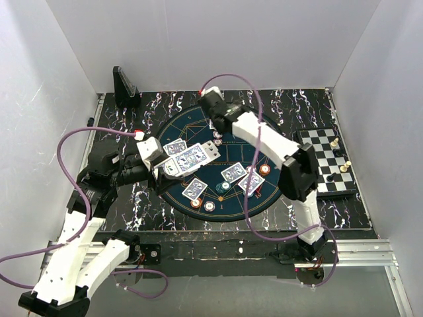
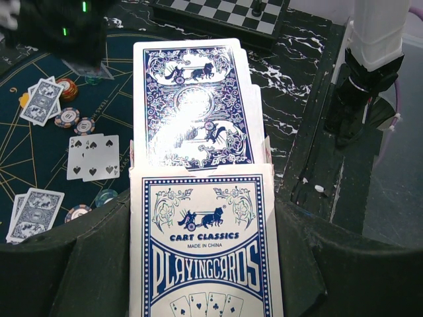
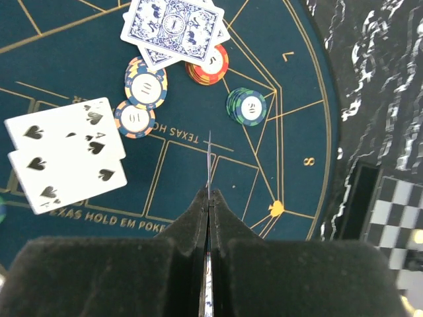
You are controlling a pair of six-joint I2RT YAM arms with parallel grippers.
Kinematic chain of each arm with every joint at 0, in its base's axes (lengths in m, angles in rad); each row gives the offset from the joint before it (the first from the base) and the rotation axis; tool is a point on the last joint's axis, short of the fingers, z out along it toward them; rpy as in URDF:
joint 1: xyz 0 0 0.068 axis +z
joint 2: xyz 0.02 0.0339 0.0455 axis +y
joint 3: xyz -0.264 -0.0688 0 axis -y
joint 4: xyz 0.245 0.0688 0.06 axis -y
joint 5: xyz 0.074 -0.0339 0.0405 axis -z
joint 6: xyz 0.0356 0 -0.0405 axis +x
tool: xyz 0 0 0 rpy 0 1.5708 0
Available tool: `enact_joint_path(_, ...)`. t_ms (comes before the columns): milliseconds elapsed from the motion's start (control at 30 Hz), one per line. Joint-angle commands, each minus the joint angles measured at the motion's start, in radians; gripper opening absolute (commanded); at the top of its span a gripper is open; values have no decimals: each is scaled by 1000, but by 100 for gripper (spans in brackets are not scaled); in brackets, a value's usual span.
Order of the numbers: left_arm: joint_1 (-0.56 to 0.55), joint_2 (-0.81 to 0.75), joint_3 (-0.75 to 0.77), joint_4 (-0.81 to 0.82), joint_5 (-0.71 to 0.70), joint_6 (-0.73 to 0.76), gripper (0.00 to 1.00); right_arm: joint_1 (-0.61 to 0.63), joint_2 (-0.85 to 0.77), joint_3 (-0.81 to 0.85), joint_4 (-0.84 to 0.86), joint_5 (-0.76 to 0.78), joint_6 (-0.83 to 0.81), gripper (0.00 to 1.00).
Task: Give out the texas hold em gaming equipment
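Note:
My left gripper [image 2: 205,277] holds a white-blue playing card box [image 2: 206,244], held over the left of the round blue poker mat [image 1: 198,119]. Blue-backed cards [image 2: 192,105] stick out of the box's open end. My right gripper [image 3: 209,198] is shut on a single card [image 3: 209,155], seen edge-on, low over the far part of the mat [image 3: 192,172]; the top view shows this gripper [image 1: 215,119] too. Two face-up spade cards [image 3: 63,155], blue-backed cards [image 3: 173,26] and striped chips [image 3: 147,82] lie ahead of it. No triangular marker shows.
Face-down card pairs [image 1: 233,173] and chips [image 1: 264,170] are spread over the near half of the mat. A chessboard with pieces [image 1: 327,162] lies at the right. A black upright stand [image 1: 124,87] is at the back left. White walls enclose the table.

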Motion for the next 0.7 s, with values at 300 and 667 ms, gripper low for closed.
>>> enact_joint_path(300, -2, -28, 50, -9, -2, -12, 0, 131, 255, 77, 110, 308, -84, 1)
enact_joint_path(667, -3, -31, 44, -11, -6, -4, 0, 158, 341, 94, 52, 296, -4, 1)
